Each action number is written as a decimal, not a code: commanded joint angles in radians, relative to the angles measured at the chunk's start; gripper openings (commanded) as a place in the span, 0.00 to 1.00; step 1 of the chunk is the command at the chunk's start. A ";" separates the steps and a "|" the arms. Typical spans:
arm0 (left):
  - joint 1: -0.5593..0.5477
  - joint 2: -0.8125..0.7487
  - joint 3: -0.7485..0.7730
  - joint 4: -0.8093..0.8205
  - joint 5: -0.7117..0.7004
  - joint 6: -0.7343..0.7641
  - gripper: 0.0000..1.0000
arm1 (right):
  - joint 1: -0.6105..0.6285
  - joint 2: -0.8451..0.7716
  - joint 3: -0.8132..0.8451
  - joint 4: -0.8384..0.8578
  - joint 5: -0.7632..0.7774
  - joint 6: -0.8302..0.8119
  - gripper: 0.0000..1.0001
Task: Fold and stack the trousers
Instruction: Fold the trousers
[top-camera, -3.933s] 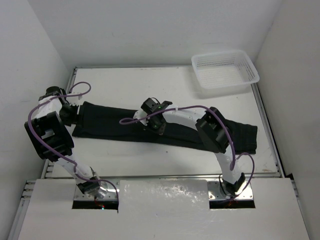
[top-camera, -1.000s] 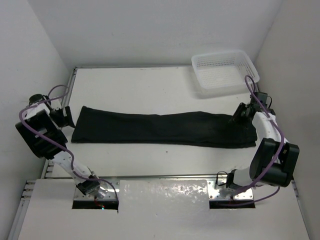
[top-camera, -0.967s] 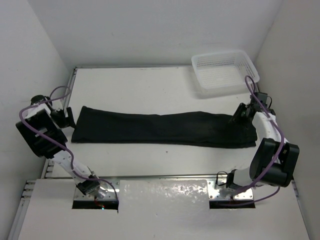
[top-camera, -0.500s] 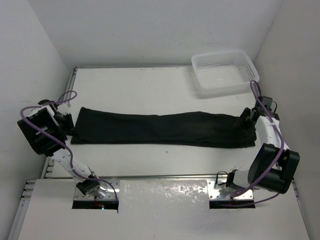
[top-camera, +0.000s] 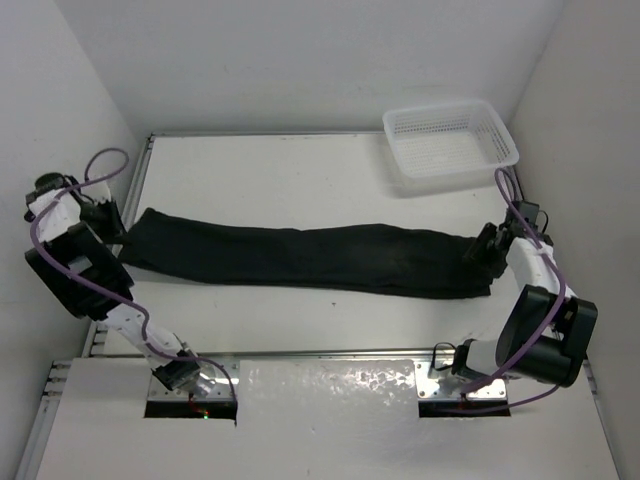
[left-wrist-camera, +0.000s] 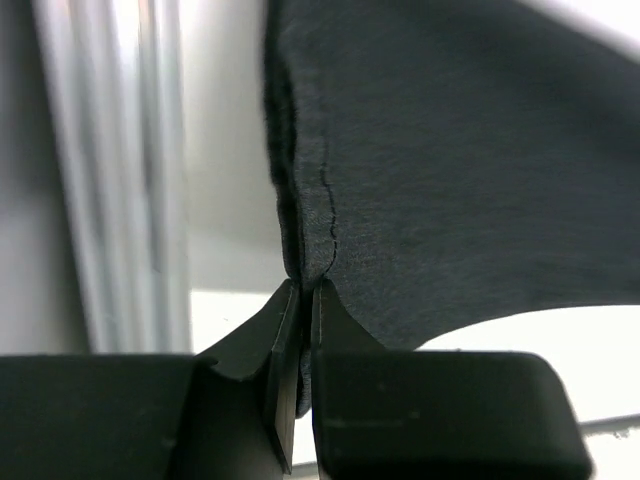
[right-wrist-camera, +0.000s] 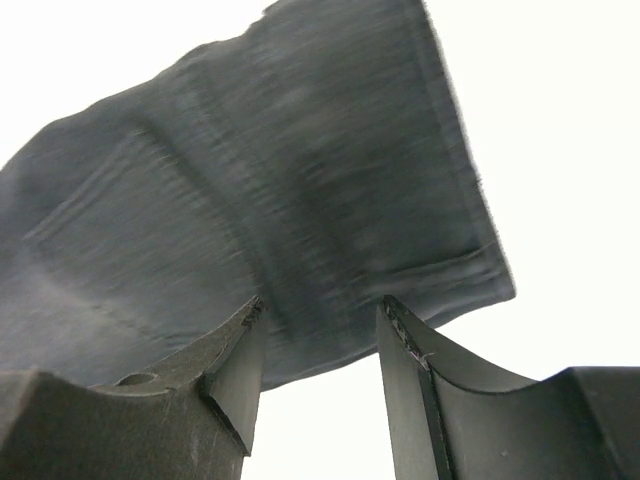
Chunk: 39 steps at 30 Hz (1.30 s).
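Folding this pair well depends on a sound hold at both ends, and we judge that only one end is secured so far. The trousers (top-camera: 300, 258) lie stretched in a long dark band across the bench (top-camera: 300, 180), on the arms' side of the white mesh basket (top-camera: 455, 170). One end lies close below the basket and the other is well away from it.

At the end far from the basket, the left gripper (left-wrist-camera: 300, 290) is clenched on the very edge of the cloth. The fabric is pinched thin between its fingers, and a small crease runs up from the bite. At the end nearest the basket, the right gripper (right-wrist-camera: 320, 312) is released with its jaws apart. A stitched band of the cloth shows beyond the jaws, and nothing is caught between them.

We would lower the right gripper over that near-basket edge and take a deep bite through every layer, not just the top one. Only then would we lift. We would raise both ends level and bring the near-basket end across toward the far one, letting the middle sag and settle flat.

The left hold is narrow and sits right at the hem, so a hard pull could slip it free; we would keep the tension gentle. We would also keep the lifted cloth from snagging the basket.
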 joint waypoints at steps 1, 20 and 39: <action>-0.030 -0.133 0.129 -0.076 0.149 0.077 0.00 | 0.002 0.005 -0.041 0.069 -0.035 0.038 0.46; -0.993 -0.173 0.173 0.000 0.249 -0.078 0.00 | 0.062 0.083 -0.102 0.183 -0.047 0.023 0.47; -1.295 -0.132 -0.044 0.348 0.177 -0.320 0.00 | 0.067 0.141 -0.090 0.218 -0.078 0.074 0.47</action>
